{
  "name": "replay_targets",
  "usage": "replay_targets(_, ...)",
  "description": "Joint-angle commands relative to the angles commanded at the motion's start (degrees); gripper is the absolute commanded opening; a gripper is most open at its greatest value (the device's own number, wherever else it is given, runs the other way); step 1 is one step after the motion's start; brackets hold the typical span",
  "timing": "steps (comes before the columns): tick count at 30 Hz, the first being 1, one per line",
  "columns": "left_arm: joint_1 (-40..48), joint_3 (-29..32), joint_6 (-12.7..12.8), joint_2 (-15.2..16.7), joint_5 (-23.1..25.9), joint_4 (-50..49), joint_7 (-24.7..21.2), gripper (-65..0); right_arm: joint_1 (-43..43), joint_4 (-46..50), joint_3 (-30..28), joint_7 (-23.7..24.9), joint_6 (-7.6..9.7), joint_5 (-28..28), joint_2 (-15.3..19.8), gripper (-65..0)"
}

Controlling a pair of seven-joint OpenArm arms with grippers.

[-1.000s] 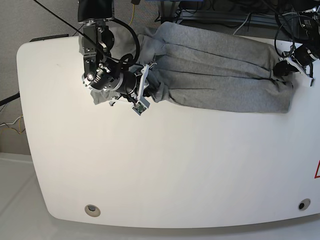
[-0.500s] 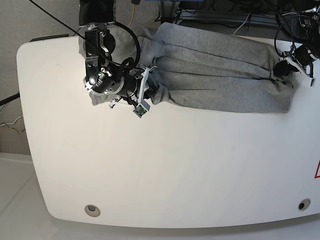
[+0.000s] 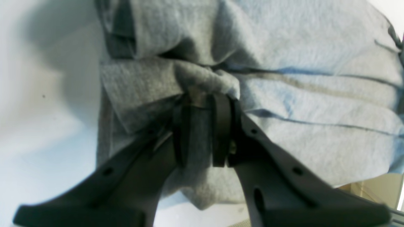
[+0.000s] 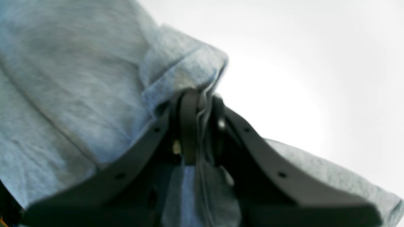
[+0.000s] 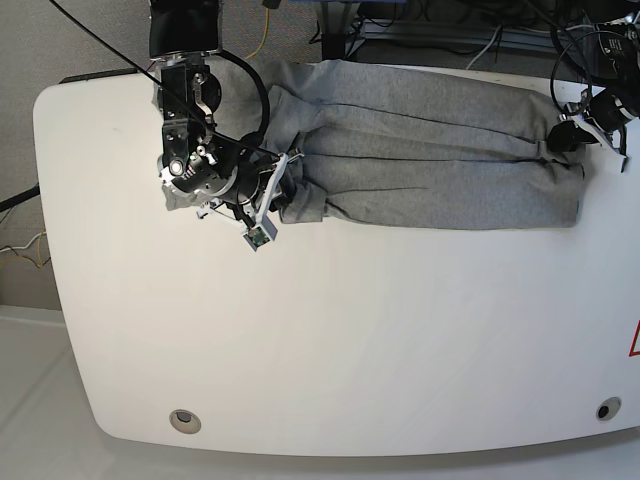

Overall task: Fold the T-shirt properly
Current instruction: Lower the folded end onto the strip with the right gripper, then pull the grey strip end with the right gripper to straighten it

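The grey T-shirt lies stretched in long creases across the back of the white table, held at both ends. My right gripper is at its left end in the base view, shut on a bunched hem that runs between the fingers. At the far right end my left gripper is shut on a fold of the cloth, pinched between its black pads. Only plain grey fabric shows.
Cables and dark equipment crowd the space behind the table's back edge. Two round holes sit near the front corners. A red triangle sticker marks the right edge.
My right gripper has moved to the view's left with the shirt's end, pulling the cloth longer and flatter. The left gripper has held its place.
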Motion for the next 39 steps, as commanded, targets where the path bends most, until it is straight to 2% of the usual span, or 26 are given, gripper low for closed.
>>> replay_targets(7,0.0,-0.1,0.0,0.0,0.0,0.0,1.5,-54.1,0.1,-0.1,0.0,0.0,-0.53,0.1,1.4,-59.1)
replay_targets(25,0.0,-0.1,0.0,0.1,0.0,0.0,1.5,-54.1,-0.2,-0.3,0.3,0.0,-0.62,0.1,1.7,-59.1)
replay_targets(33,0.0,-0.1,0.0,0.1,0.0,0.0,1.5,-54.1,-0.1,-0.5,0.3,-0.1,-0.62,0.5,3.6,-59.1)
replay_targets(39,0.1,-0.1,0.0,0.1,0.0,0.0,1.5,-54.1,0.8,-0.5,2.1,0.0,-0.35,0.0,3.3,-59.1)
